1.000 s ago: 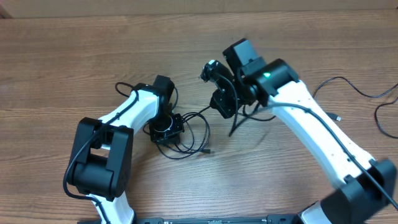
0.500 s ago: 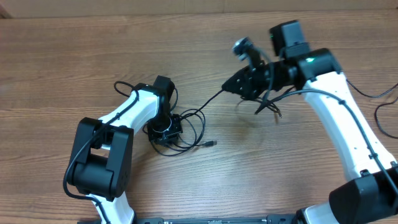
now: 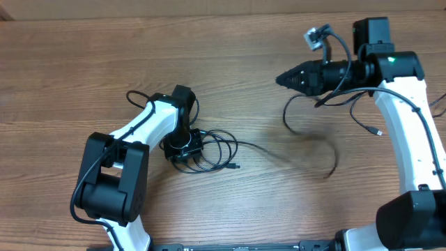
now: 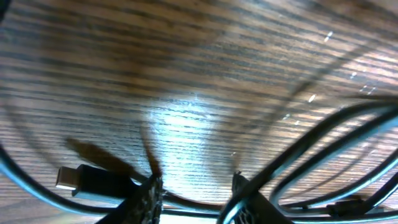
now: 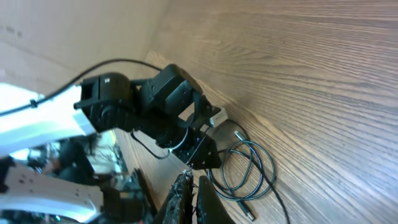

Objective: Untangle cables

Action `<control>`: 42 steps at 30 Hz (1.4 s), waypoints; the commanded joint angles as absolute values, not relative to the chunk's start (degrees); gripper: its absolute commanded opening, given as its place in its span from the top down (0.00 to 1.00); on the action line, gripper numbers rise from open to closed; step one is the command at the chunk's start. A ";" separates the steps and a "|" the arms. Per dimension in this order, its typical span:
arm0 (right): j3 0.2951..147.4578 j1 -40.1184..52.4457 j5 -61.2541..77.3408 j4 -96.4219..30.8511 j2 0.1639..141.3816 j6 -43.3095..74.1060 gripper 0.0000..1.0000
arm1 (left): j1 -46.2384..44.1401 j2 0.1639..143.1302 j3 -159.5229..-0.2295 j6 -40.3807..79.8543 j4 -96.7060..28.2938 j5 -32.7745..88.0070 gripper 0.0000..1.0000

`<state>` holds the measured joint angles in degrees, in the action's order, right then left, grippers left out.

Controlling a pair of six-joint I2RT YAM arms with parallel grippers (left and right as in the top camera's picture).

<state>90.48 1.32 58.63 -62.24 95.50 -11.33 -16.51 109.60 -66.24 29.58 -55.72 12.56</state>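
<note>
Here, table [image 3: 70, 56]: wood-grain, carrying both arms.
Right hand [image 3: 282, 80]: shut and empty above one thin black cable [image 3: 285, 117], which is moving blurred beneath it.
Left hand [image 3: 182, 149]: standing parted over the cables [image 3: 212, 150], which are lying looped at center-left.

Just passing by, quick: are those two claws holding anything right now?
Left gripper: open, fingers apart over the cables.
Right gripper: shut and empty.

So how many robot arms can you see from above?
2. The left arm is left of centre, reaching into the cable loops; the right arm runs up the right edge.
</note>
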 commanded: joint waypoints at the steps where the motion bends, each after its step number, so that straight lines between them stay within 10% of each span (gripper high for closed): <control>1: 91.96 -0.45 59.99 -62.04 93.19 -7.31 0.96 | -16.16 109.38 -65.71 29.67 -55.59 8.88 0.55; 7: 89.56 0.47 56.38 -62.52 93.34 -7.53 0.96 | -16.16 109.38 -65.71 29.36 -55.44 12.16 0.45; 15: 82.08 7.11 41.78 -62.46 93.38 -11.27 0.52 | -15.84 109.36 -67.72 18.96 -54.19 25.87 0.46; 27: 66.19 21.23 22.90 -49.43 93.56 -13.76 0.33 | -15.46 109.38 -74.30 25.67 -54.87 22.02 0.31; 42: 54.70 21.69 17.43 -37.10 93.58 -13.80 0.43 | -16.01 109.38 -72.97 34.50 -51.33 16.14 0.29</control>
<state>55.55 21.74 19.64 -37.67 94.98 -13.69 -15.66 109.40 -73.52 31.38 -52.01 17.91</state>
